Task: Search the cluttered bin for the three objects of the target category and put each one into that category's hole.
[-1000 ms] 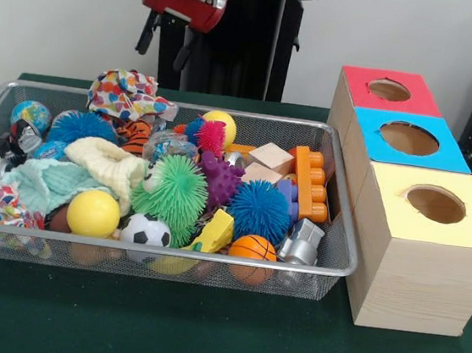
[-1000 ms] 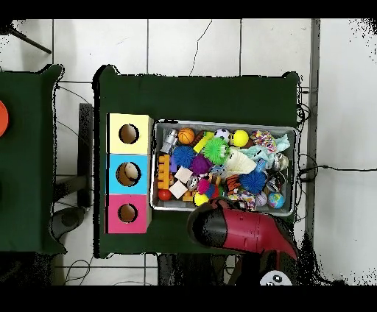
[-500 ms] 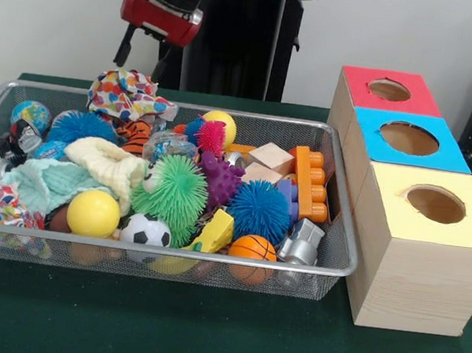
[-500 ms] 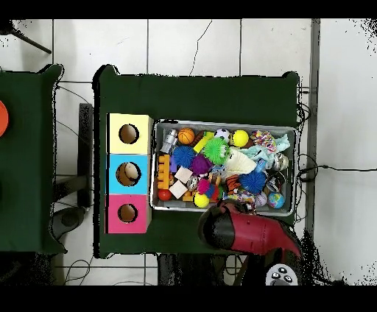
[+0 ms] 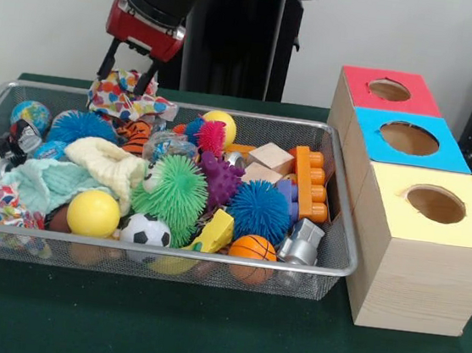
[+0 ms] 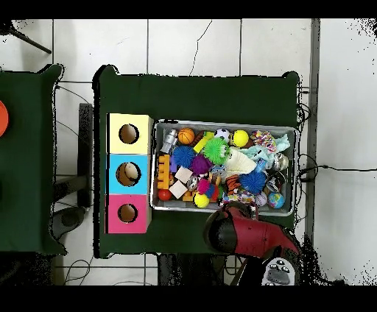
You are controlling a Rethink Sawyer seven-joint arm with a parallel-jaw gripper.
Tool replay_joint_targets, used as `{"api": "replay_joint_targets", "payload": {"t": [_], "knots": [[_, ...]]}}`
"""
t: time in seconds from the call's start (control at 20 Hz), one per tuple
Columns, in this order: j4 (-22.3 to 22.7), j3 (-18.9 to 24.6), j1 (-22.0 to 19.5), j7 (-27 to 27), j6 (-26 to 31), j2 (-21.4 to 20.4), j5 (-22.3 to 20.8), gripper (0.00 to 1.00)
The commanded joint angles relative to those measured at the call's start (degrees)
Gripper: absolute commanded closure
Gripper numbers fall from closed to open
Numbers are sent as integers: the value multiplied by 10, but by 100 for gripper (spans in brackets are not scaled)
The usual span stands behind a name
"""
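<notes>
A dark green cloth (image 5: 201, 334) covers the table; behind it stands a pale wall (image 5: 50, 10), and the overhead view shows a white tiled floor (image 6: 191, 48); the gripper (image 5: 127, 69) hangs with fingers spread wide, apart, straddling the top of a patterned cloth (image 5: 126, 96) at the bin (image 5: 158, 257) rim nearest the pedestal (nothing gripped); the yellow-panel hole (image 5: 435, 203) lies well off to the fingers' side, beyond the bin's end.

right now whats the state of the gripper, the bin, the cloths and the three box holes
gripper: open, fingers straddling the top of the patterned cloth, nothing held
patterned cloth: bunched on the pile at the bin's far rim
second patterned cloth: crumpled in the near corner
wire mesh bin: full of toys
yellow box hole: open
blue box hole: open
red box hole: open
</notes>
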Motion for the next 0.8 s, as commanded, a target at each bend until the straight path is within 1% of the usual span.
{"api": "replay_joint_targets", "payload": {"t": [0.05, 0.3, 0.65, 0.8], "knots": [[-51, -5, 10, 107, -44, 65, 19, 0], [-53, -7, 12, 104, -28, 78, 30, 0], [-47, 31, -11, 82, 20, 82, 26, 0], [-46, 43, -20, 77, 21, 80, 25, 0]]}}
